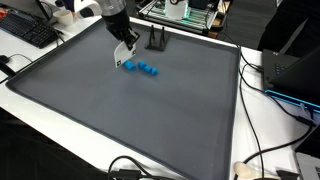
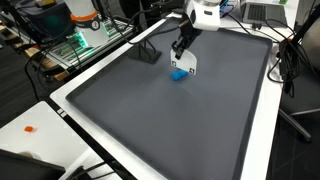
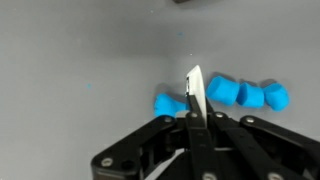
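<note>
Here's the black two-fingered gripper [image 3: 195,114], low over the dark grey mat [image 1: 100,115]. Its fingers are squeezed right together with no gap showing, and pinched between them is a thin white flat card [image 3: 196,88], seen edge-on in the wrist view and poking out past the fingertips. In both exterior views the card [image 1: 122,57] hangs below the gripper [image 2: 183,60] as a pale tab.

Just beyond the fingertips sits a row of small bright-blue blocks [image 3: 248,95]. In the wrist view one block lies to the left of the card's edge and three more sit in a tight cluster to its right, so the card stands inside the row. In an exterior view the row [image 1: 141,68] trails away from under the gripper. Whether the card's lower edge is touching the mat or a block, I can't tell from here.

A small black stand [image 1: 157,41] is farther out behind the gripper, well apart from the blocks.

My read on working this well: the card is thin and likely flexes, so it wants a firm pinch and a square, upright blade. Slow, level travel close to the mat looks safest, since tilting could let a block slip under the edge or scatter the cluster.
</note>
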`<state>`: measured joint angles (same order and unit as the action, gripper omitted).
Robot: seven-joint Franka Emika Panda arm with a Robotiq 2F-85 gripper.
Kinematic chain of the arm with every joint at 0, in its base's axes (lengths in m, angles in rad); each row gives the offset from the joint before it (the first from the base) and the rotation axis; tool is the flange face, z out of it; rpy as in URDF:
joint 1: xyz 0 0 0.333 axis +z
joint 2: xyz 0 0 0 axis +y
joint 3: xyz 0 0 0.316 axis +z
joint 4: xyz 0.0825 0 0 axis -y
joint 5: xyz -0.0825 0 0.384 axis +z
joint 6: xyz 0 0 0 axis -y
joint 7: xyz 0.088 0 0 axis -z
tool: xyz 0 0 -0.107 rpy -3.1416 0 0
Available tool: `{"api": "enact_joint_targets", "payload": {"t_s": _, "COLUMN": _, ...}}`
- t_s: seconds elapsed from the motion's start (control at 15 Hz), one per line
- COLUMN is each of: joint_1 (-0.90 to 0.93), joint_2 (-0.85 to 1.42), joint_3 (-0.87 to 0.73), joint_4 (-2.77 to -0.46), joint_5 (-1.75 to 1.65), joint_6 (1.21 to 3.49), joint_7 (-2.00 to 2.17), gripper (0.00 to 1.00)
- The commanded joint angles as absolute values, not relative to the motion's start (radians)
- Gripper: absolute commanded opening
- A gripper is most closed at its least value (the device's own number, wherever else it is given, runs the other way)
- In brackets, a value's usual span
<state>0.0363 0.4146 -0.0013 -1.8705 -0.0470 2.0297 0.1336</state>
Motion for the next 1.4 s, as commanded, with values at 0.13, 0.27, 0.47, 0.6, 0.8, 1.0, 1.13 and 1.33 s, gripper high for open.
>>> {"api": "enact_joint_targets", "payload": {"t_s": 0.13, "joint_1": 0.03, "joint_2": 0.441, "joint_3": -0.002, "joint_4": -1.868, "joint_5": 0.003, "joint_6": 2.066, "joint_7": 0.143, "gripper": 0.01}}
{"api": "enact_joint_targets", "payload": {"t_s": 0.27, "joint_1": 0.034, "joint_2": 0.447, "joint_3": -0.007, "joint_4": -1.867, "joint_5": -0.004, "joint_6": 2.074, "joint_7": 0.151, "gripper": 0.01}}
{"api": "enact_joint_targets", "payload": {"t_s": 0.47, "joint_1": 0.036, "joint_2": 0.452, "joint_3": -0.011, "joint_4": -1.863, "joint_5": -0.012, "joint_6": 2.072, "joint_7": 0.157, "gripper": 0.01}}
{"api": "enact_joint_targets", "payload": {"t_s": 0.6, "joint_1": 0.038, "joint_2": 0.458, "joint_3": -0.011, "joint_4": -1.862, "joint_5": -0.014, "joint_6": 2.076, "joint_7": 0.161, "gripper": 0.01}}
{"api": "enact_joint_targets", "payload": {"t_s": 0.8, "joint_1": 0.04, "joint_2": 0.481, "joint_3": -0.014, "joint_4": -1.856, "joint_5": -0.018, "joint_6": 2.089, "joint_7": 0.174, "gripper": 0.01}}
{"api": "enact_joint_targets", "payload": {"t_s": 1.0, "joint_1": 0.044, "joint_2": 0.506, "joint_3": -0.016, "joint_4": -1.838, "joint_5": -0.023, "joint_6": 2.086, "joint_7": 0.184, "gripper": 0.01}}
{"api": "enact_joint_targets", "payload": {"t_s": 1.13, "joint_1": 0.046, "joint_2": 0.518, "joint_3": -0.016, "joint_4": -1.826, "joint_5": -0.023, "joint_6": 2.084, "joint_7": 0.192, "gripper": 0.01}}
{"api": "enact_joint_targets", "payload": {"t_s": 1.33, "joint_1": 0.047, "joint_2": 0.539, "joint_3": -0.016, "joint_4": -1.804, "joint_5": -0.024, "joint_6": 2.064, "joint_7": 0.192, "gripper": 0.01}}
